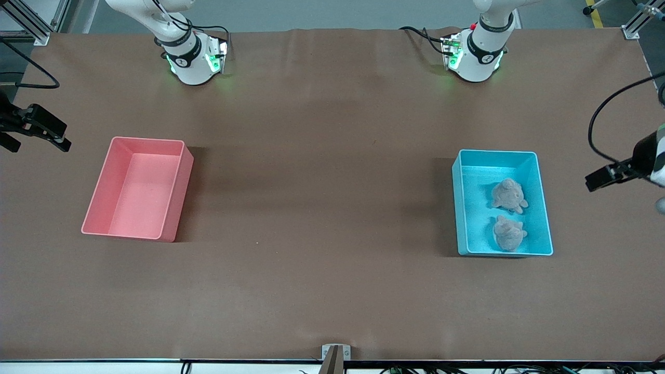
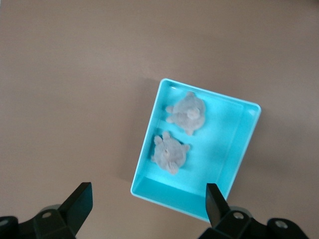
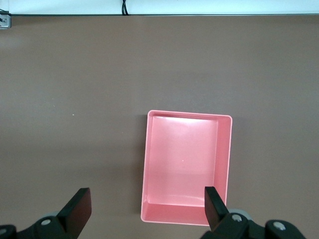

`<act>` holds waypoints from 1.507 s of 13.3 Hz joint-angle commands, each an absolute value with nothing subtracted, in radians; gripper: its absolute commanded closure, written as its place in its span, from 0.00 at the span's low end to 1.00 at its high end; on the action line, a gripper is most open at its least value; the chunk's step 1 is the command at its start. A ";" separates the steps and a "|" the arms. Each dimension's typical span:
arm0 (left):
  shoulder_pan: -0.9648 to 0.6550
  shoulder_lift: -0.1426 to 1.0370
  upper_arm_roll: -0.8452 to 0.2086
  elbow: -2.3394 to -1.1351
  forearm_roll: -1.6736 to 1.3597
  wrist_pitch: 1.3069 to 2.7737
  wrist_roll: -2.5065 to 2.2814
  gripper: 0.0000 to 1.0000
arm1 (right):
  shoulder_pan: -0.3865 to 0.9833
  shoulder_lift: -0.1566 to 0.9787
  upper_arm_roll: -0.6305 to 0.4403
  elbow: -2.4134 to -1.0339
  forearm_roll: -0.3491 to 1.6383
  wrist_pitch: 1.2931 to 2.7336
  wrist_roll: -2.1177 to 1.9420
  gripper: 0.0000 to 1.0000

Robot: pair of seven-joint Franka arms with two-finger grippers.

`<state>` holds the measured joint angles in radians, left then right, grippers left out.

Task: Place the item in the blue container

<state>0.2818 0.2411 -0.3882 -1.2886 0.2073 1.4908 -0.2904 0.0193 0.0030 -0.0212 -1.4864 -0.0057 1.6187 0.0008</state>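
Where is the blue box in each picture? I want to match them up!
Front view: the blue container sits on the table toward the left arm's end, two grey plush toys inside.
Left wrist view: the same container lies below the open left gripper.
Right wrist view: not in it; only the pink bin shows.
Shared landmark: the plush toy in the container, seen in the front and left wrist views.
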 commanded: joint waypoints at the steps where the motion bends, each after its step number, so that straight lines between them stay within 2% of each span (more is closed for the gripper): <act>1: 0.180 0.160 -0.231 -1.334 0.122 1.457 -0.212 0.00 | 0.009 0.008 -0.011 -1.474 -0.018 1.612 -0.008 0.00; 3: 0.038 0.085 -0.056 -1.402 0.065 1.454 -0.195 0.00 | 0.009 0.008 -0.011 -1.474 -0.018 1.612 -0.008 0.00; 5: -0.011 0.045 0.015 -1.445 0.037 1.453 -0.100 0.00 | 0.009 0.008 -0.011 -1.474 -0.018 1.612 -0.008 0.00; 9: -0.003 -0.031 0.031 -1.535 0.006 1.453 -0.057 0.00 | 0.009 0.008 -0.011 -1.474 -0.018 1.614 -0.008 0.00; 12: 0.066 -0.058 -0.012 -1.569 -0.015 1.460 -0.058 0.00 | 0.009 0.008 -0.011 -1.474 -0.018 1.614 -0.008 0.00; 16: 0.077 -0.121 -0.032 -1.641 -0.018 1.499 -0.083 0.00 | 0.009 0.008 -0.011 -1.474 -0.018 1.614 -0.008 0.00; 20: 0.072 -0.120 -0.031 -1.637 -0.017 1.506 -0.089 0.00 | 0.009 0.008 -0.011 -1.474 -0.018 1.614 -0.008 0.00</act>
<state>0.0645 -0.1009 -0.0268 -1.6118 0.0008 1.4842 -0.0821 0.0193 0.0032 -0.0211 -1.4859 -0.0057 1.6187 0.0008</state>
